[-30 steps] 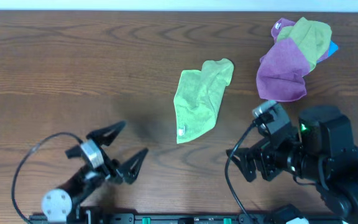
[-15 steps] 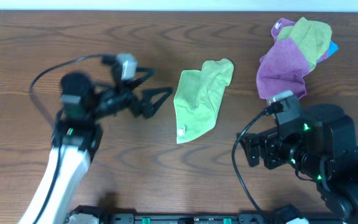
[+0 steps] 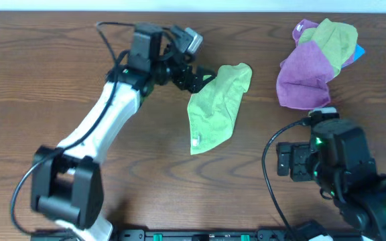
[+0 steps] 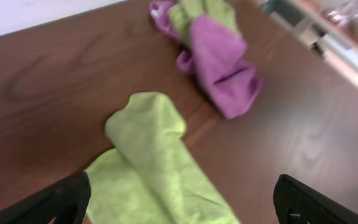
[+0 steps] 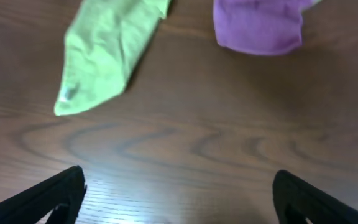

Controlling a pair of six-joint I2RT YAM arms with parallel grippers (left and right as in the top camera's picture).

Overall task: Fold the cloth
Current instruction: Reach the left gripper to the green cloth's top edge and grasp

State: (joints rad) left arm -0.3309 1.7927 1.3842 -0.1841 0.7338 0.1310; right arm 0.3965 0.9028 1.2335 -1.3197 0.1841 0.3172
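Holds the left claw (image 4: 182, 186) spread wide, well above the table (image 3: 45, 67). Finds the cloth (image 3: 216, 107) directly under and ahead of this claw, lying rumpled and doubled lengthwise between its 2 dark fingers (image 4: 61, 202). Neither finger touches the fabric. Places the purple cloth (image 4: 219, 56), bunched with a duller green cloth (image 3: 330, 37), farther ahead and to the right, well apart. Holds the right claw (image 5: 179, 177) spread wide too, above bare wood. Puts the cloth's end with the white tag (image 5: 69, 93) ahead and left of this claw, apart from it, with the purple cloth ahead to the right.
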